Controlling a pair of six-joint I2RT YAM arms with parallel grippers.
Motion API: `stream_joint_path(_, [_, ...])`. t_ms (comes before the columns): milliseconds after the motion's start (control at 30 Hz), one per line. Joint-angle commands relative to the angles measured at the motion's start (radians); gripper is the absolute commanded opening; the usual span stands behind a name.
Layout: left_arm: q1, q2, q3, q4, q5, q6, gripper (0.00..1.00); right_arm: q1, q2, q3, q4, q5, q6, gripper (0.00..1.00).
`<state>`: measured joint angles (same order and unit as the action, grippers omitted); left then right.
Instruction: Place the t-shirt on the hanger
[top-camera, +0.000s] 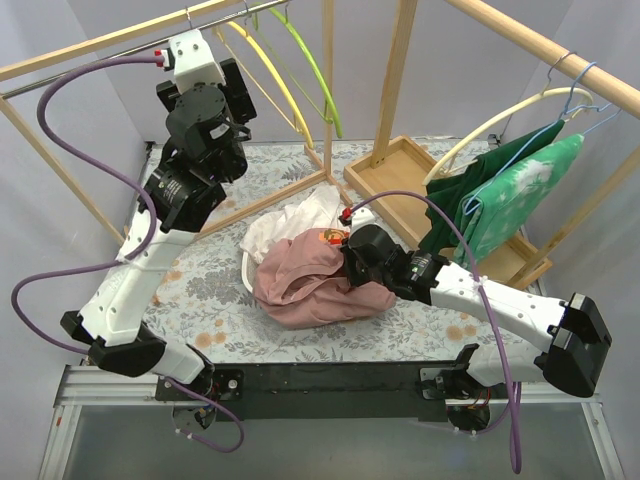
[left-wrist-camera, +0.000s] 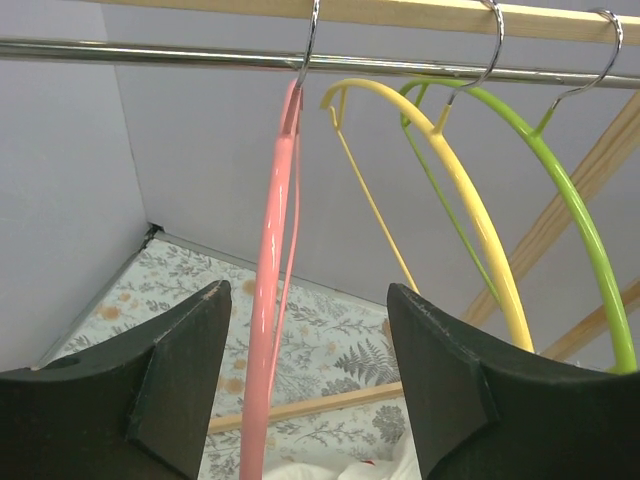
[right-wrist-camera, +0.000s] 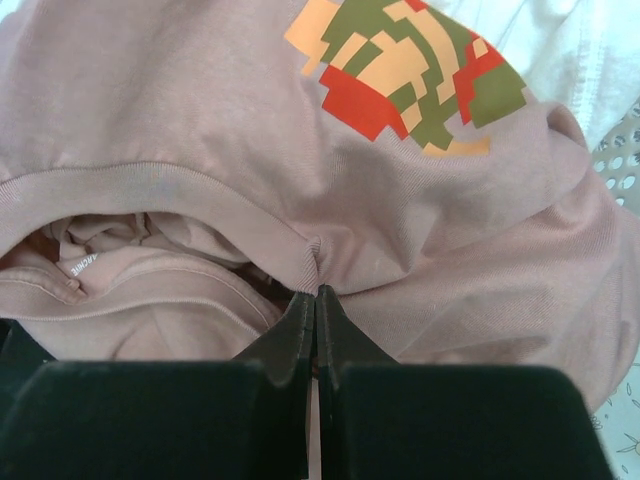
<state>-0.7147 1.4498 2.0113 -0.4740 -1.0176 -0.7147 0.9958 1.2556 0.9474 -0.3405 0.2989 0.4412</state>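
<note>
Right gripper (right-wrist-camera: 316, 298) is pinching the t-shirt (right-wrist-camera: 200, 100) by its collar; the neck label (right-wrist-camera: 80, 265) to its left is unreadable. Left gripper (left-wrist-camera: 308, 300), spread, is pointing at the hanger (left-wrist-camera: 275, 200) ahead.

a: upper left of frame?
b: metal rail (left-wrist-camera: 150, 52); yellow hanger (left-wrist-camera: 487, 235) and green hanger (left-wrist-camera: 585, 230) hooked on it, side by side.
a: right side?
b: green garments (top-camera: 510, 190) on blue hangers (top-camera: 500, 115), wooden tray (top-camera: 400, 200) below. white cloth (top-camera: 305, 215) mid-frame on floral table cover (top-camera: 200, 290).
</note>
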Motion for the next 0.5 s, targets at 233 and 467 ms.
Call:
stream_joint_path(233, [0.3,0.104,0.173,-0.385,0.444,-0.201,0.58,-0.002,-0.058,-0.039,0.023,-0.041,0.013,0.01])
stream_joint_path(467, [0.337,0.083,0.093,-0.328,0.521,-0.197,0.45,-0.003,-0.059,-0.044,0.024,-0.038,0.011,0.01])
